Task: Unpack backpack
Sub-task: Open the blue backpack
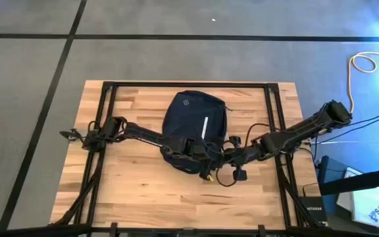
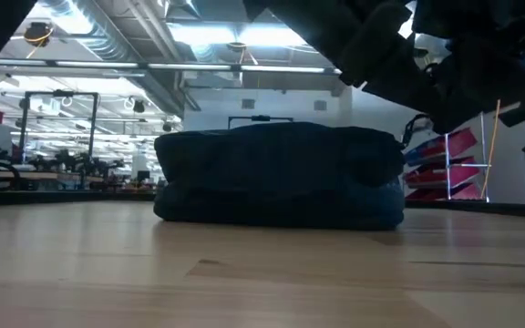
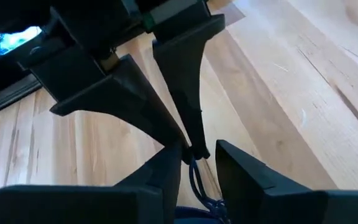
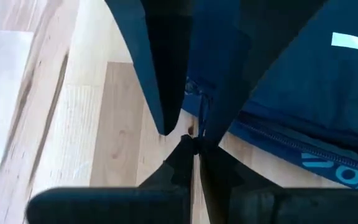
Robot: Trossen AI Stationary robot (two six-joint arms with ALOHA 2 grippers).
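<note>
The dark navy backpack [image 1: 193, 118] lies flat on its back in the middle of the wooden table, with the white stripe and logo facing up; the low view shows it as a low mound [image 2: 281, 178]. Both grippers meet at its right edge, by the near corner. My right gripper [image 4: 194, 148] is shut on a thin dark blue zipper cord [image 4: 201, 109]. My left gripper [image 3: 199, 150] is slightly open, one finger on each side of the same cord [image 3: 196, 177]. Whether it touches the cord cannot be told. My right gripper pinches the free end of the zipper cord [image 3: 193, 155] between its two fingertips [image 3: 188, 134], right in front of the left gripper's fingertips. It comes in low from the table's right side. The cord runs back from the pinch to the backpack's right edge.
Black frame rails [image 1: 107, 112] run along the table's left and right sides and its far edge. Loose black cables [image 1: 232, 174] hang by the right arm. Bare wood [image 1: 150, 194] lies between the backpack and the near edge. A yellow cable [image 1: 364, 62] lies on the floor at the right.
</note>
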